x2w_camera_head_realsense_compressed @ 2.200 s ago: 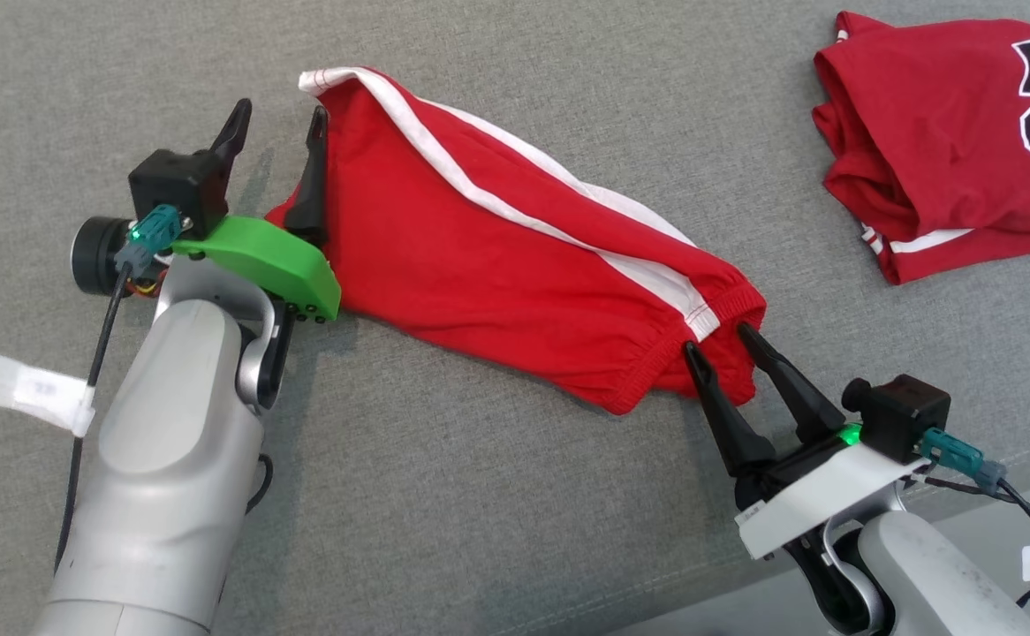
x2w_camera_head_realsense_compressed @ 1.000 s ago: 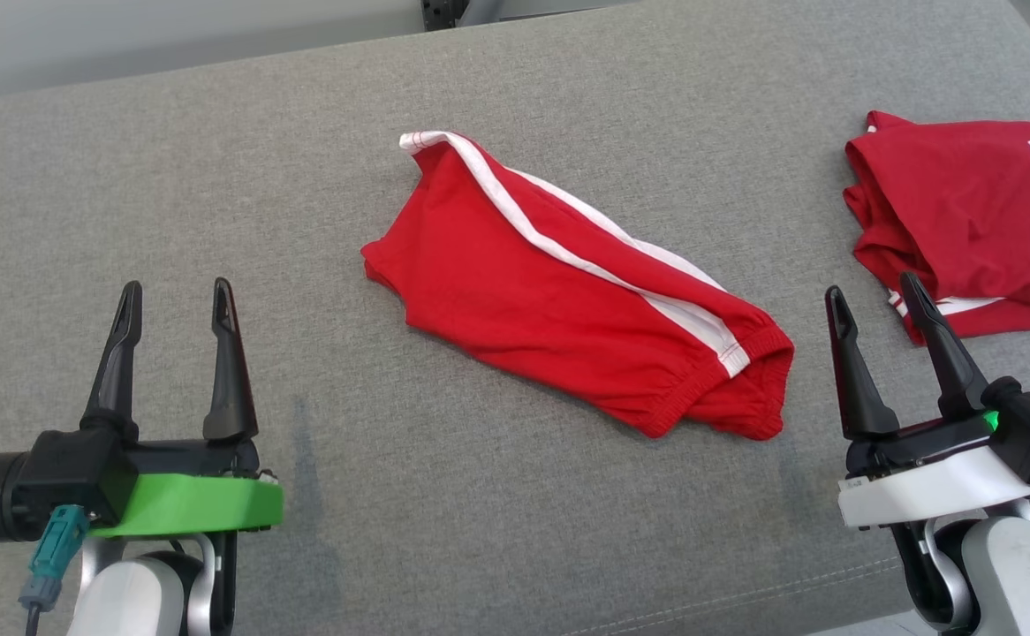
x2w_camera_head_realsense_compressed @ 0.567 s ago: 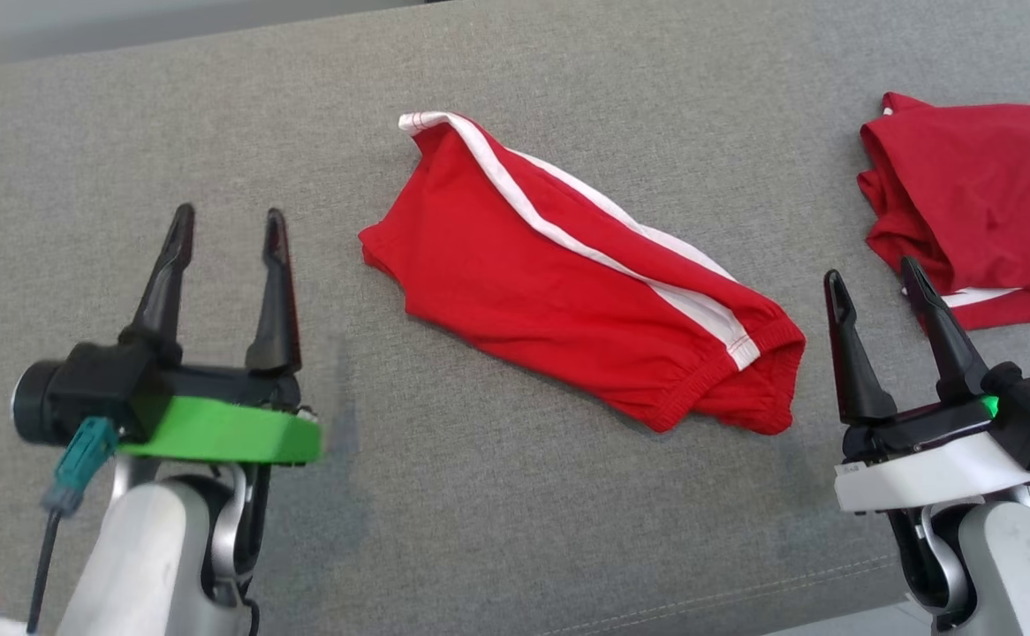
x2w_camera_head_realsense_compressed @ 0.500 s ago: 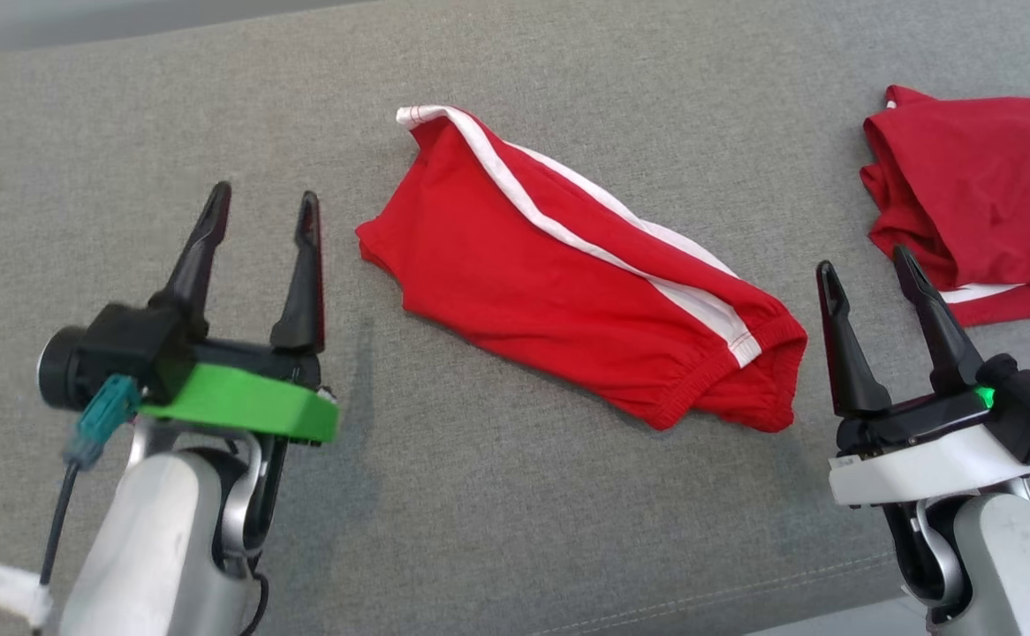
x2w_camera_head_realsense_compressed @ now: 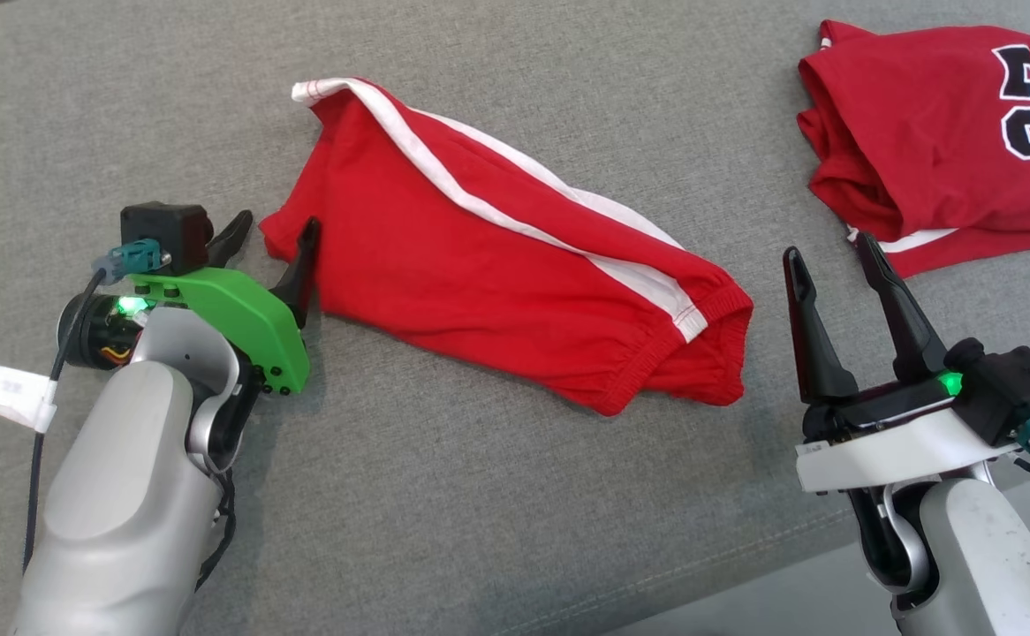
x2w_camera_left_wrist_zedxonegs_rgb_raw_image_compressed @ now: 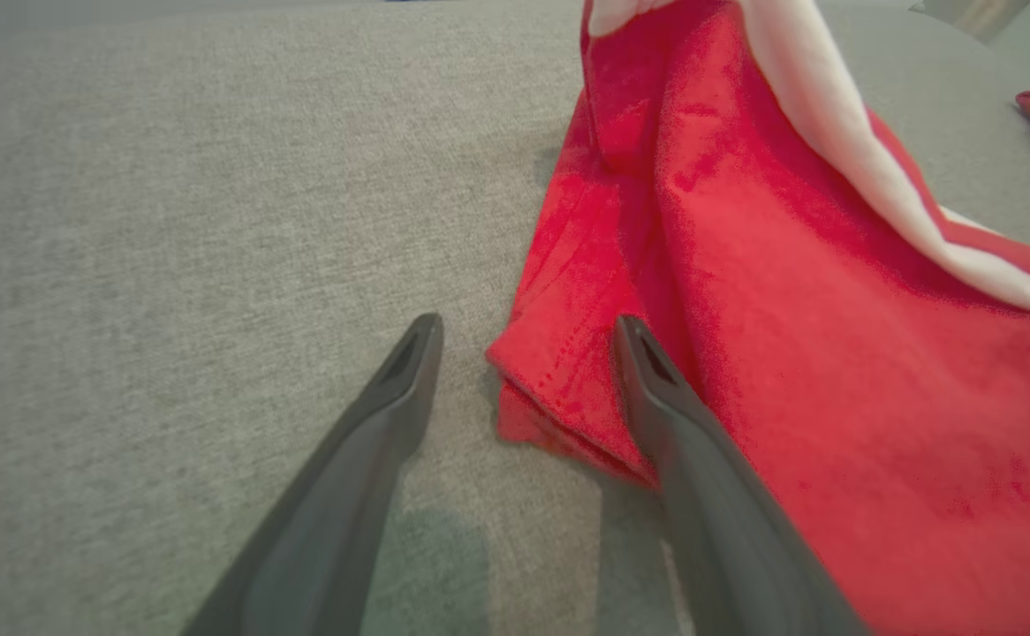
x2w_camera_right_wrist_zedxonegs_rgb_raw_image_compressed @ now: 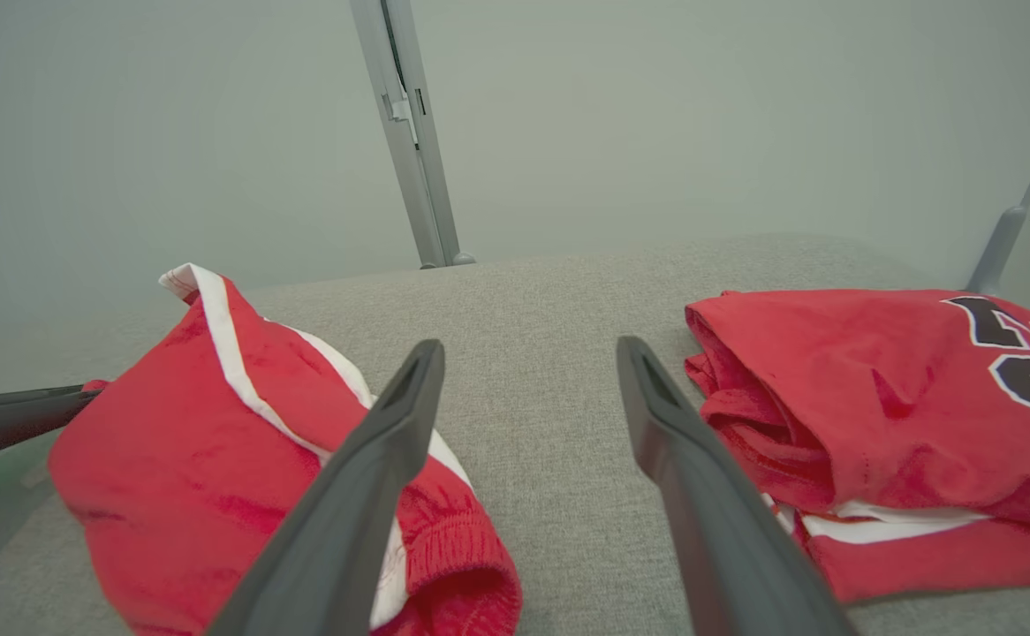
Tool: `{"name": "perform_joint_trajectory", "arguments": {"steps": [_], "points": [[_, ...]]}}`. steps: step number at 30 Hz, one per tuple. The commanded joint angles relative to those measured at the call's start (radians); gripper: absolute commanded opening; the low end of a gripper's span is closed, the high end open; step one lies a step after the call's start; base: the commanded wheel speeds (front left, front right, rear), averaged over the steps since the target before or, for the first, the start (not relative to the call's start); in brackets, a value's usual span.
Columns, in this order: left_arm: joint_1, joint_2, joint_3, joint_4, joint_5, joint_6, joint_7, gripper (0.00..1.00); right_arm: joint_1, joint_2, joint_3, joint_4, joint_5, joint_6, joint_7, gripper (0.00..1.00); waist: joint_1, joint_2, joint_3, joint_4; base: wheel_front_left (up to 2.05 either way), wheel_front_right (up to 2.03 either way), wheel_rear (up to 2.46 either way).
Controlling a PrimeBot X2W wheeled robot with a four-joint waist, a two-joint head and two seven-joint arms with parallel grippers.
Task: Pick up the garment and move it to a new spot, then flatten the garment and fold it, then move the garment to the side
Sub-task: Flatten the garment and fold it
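- Head view: the shorts (x2w_camera_head_realsense_compressed: 497, 256) lie slantwise across the grey cushion (x2w_camera_head_realsense_compressed: 480, 495), from a white-edged corner at the upper left down to the elastic waistband right of centre. They look doubled over along their length, with the white stripe on top, and fairly flat.
- My left pincer (x2w_camera_head_realsense_compressed: 276, 223) sits at centre left, spread wide, at the near left corner of the shorts. It grips nothing yet.
- My right pincer (x2w_camera_head_realsense_compressed: 829, 249) stands at the lower right, also spread wide and empty, just beside the waistband and apart from it. A second red garment, a jersey (x2w_camera_head_realsense_compressed: 930, 132) with black numbers, is bunched at the upper right.
- Left wrist view: my two dark fingers (x2w_camera_left_wrist_zedxonegs_rgb_raw_image_compressed: 391, 406) rise from the bottom edge, one over bare cushion, the other over red cloth. The layered corner of the shorts lies between them. Whether the tips touch the cloth I cannot tell.
- Right wrist view: bare cushion shows between my fingers, with the shorts at the lower left and the jersey at the right. A dark finger of my other pincer pokes in at the left edge.
- My judgement: the laying out and at least one fold look done. What is left is closing on that corner, perhaps one more fold, then carrying the shorts to the side.
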Motion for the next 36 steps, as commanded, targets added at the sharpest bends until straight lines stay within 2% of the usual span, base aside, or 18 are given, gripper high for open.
{"name": "perform_joint_trajectory", "arguments": {"steps": [1, 6, 7, 8, 13, 17, 21, 25, 29, 36], "points": [[-0.027, 0.010, -0.002, 0.037, -0.018, -0.006, 0.016, 1.00, -0.007, 0.007, -0.003, 0.003, 0.007, -0.001, -0.004, 1.00, 0.0000, -0.0001, 0.027, -0.032, 0.00, 0.00, 0.00], [-0.046, 0.009, -0.020, 0.144, -0.069, -0.014, 0.083, 0.98, -0.011, 0.011, 0.002, 0.007, 0.011, -0.001, -0.004, 1.00, 0.0000, -0.0001, 0.032, -0.039, 0.00, 0.00, 0.00], [-0.048, 0.004, -0.017, 0.157, -0.086, -0.016, 0.090, 0.46, -0.013, 0.013, 0.002, 0.006, 0.011, -0.001, -0.004, 1.00, 0.0000, -0.0001, 0.033, -0.039, 0.00, 0.00, 0.00], [-0.047, -0.005, -0.025, 0.180, -0.113, -0.019, 0.119, 0.00, -0.018, 0.012, 0.003, 0.006, 0.013, -0.001, -0.004, 1.00, 0.0000, -0.0001, 0.032, -0.041, 0.00, 0.00, 0.00], [-0.044, 0.021, -0.054, 0.198, -0.108, -0.019, 0.135, 0.00, -0.017, 0.010, -0.006, 0.001, 0.015, -0.001, -0.004, 1.00, 0.0000, -0.0001, 0.029, -0.038, 0.00, 0.00, 0.00], [-0.026, 0.041, -0.007, 0.176, -0.123, 0.027, 0.072, 0.00, -0.004, 0.009, -0.017, -0.003, 0.018, -0.001, -0.004, 1.00, 0.0000, -0.0001, 0.025, -0.029, 0.00, 0.00, 0.00], [0.004, 0.039, 0.041, 0.137, -0.152, 0.054, 0.019, 0.00, 0.005, 0.007, -0.028, -0.006, 0.020, -0.001, -0.004, 1.00, 0.0000, -0.0001, 0.022, -0.013, 0.00, 0.00, 0.00], [0.082, 0.048, 0.090, 0.062, -0.179, 0.095, -0.047, 0.00, 0.014, 0.000, -0.039, -0.011, 0.016, -0.001, -0.004, 1.00, 0.0000, -0.0001, 0.015, 0.021, 0.00, 0.00, 0.00], [0.203, 0.027, 0.121, -0.057, -0.192, 0.151, -0.106, 0.00, 0.020, -0.016, -0.041, -0.008, 0.018, -0.001, -0.004, 1.00, 0.0000, -0.0001, 0.003, 0.064, 0.00, 0.00, 0.00], [0.416, -0.027, 0.102, -0.284, -0.179, 0.240, -0.139, 0.00, 0.027, -0.045, -0.054, 0.003, 0.016, -0.001, -0.004, 1.00, 0.0000, -0.0001, -0.021, 0.143, 0.00, 0.00, 0.00]]}}
